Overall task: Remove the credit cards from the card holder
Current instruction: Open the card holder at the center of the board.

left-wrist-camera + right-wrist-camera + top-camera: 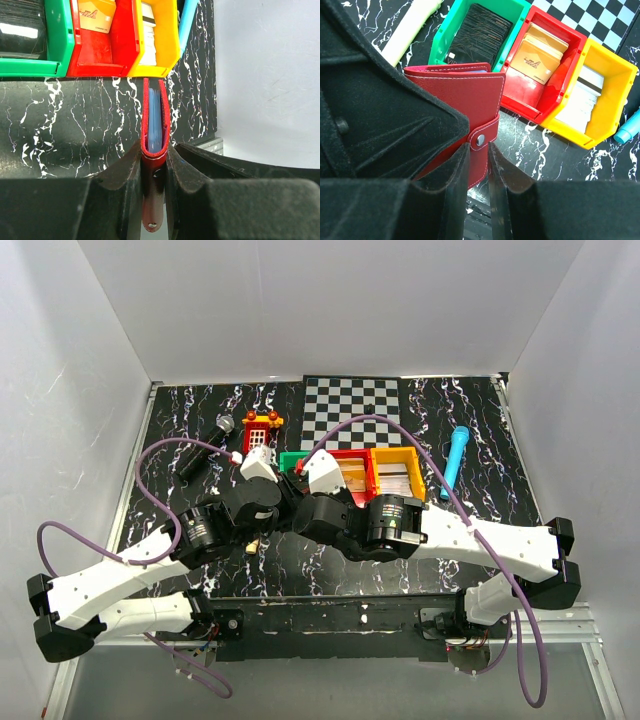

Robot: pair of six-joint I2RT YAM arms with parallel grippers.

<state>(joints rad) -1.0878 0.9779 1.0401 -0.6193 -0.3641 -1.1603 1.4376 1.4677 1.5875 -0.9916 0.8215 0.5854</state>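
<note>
The card holder is a dark-red case held up above the table. In the left wrist view it is edge-on, with pale blue sleeves between its covers. My left gripper is shut on its lower edge. The right wrist view faces its red cover and the snap tab. My right gripper is open by a narrow gap just below that tab, with the red cover showing between its fingers. Credit cards lie in the bins: dark ones, tan-orange ones and pale ones. Any cards inside the holder are hidden.
A green bin, a red bin and a yellow bin stand in a row just beyond the grippers. A blue flashlight lies to their right. A microphone and a red toy are at the back left, and a checkerboard behind.
</note>
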